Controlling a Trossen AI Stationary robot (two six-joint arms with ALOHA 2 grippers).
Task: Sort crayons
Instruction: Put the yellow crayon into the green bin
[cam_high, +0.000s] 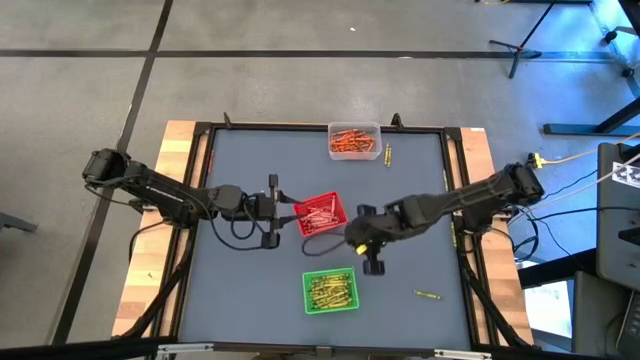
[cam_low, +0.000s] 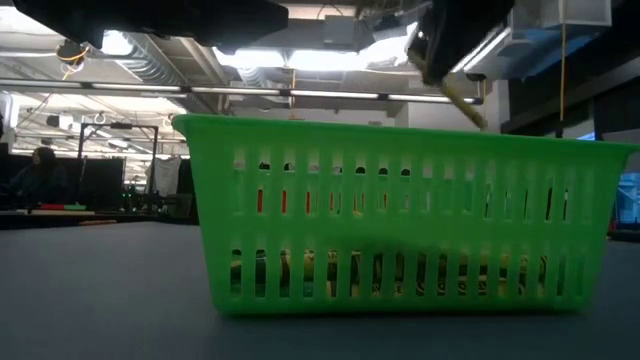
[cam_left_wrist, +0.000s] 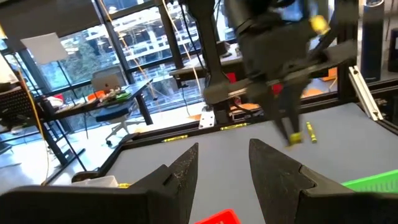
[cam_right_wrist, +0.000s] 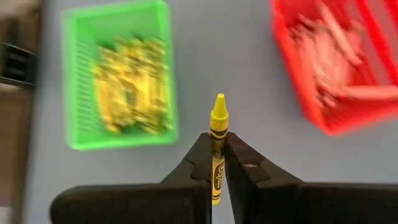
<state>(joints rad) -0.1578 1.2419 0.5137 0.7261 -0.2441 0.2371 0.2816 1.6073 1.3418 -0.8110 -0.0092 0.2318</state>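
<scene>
Here, yellow crayon (upright) between right hand fingers

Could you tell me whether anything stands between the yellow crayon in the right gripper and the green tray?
Nothing visible does. The right gripper is shut on the yellow crayon above bare table, and the green tray lies open-topped nearby. The red tray sits off on the crayon's other side.

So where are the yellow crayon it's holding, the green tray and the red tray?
yellow crayon (cam_right_wrist: 218, 118), right wrist view, near its tip.
green tray (cam_right_wrist: 73, 93), right wrist view, its side wall.
red tray (cam_high: 333, 224), high view, its rim.
</scene>
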